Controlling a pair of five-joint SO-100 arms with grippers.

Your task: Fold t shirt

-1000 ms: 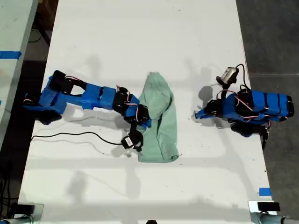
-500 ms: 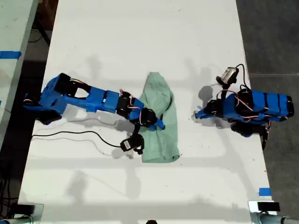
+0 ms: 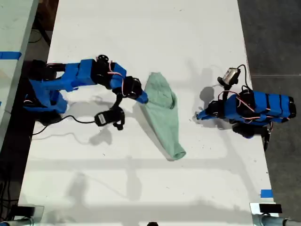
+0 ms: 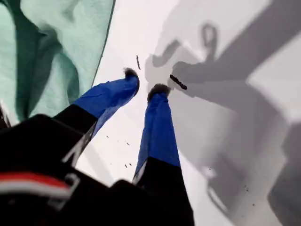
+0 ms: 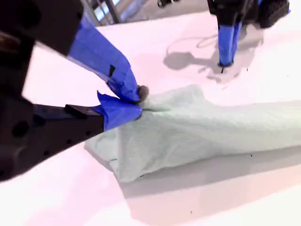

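The pale mint-green t shirt (image 3: 162,113) lies bunched in a long diagonal strip mid-table. My second gripper (image 3: 142,98) is at the strip's end nearest the exterior view's left. It is shut on a pinch of the cloth (image 5: 202,127), and its fingertips (image 5: 134,96) meet at the fold. My first gripper (image 3: 198,116) rests low over bare table on the exterior view's right, apart from the shirt. Its two blue fingers (image 4: 157,122) stand slightly open with nothing between them. The shirt (image 4: 51,56) shows beside them. The first gripper (image 5: 225,61) also shows far off in the second wrist view.
A black cable (image 3: 61,121) trails on the table from the second arm's base on the exterior view's left. The white table (image 3: 141,37) ends at dark floor on the exterior view's right. Blue tape (image 3: 266,193) marks that edge.
My second gripper has pulled back toward the exterior view's left and top, still gripping the cloth. The shirt went from a wider folded pile to a narrow diagonal strip. The first arm stayed put.
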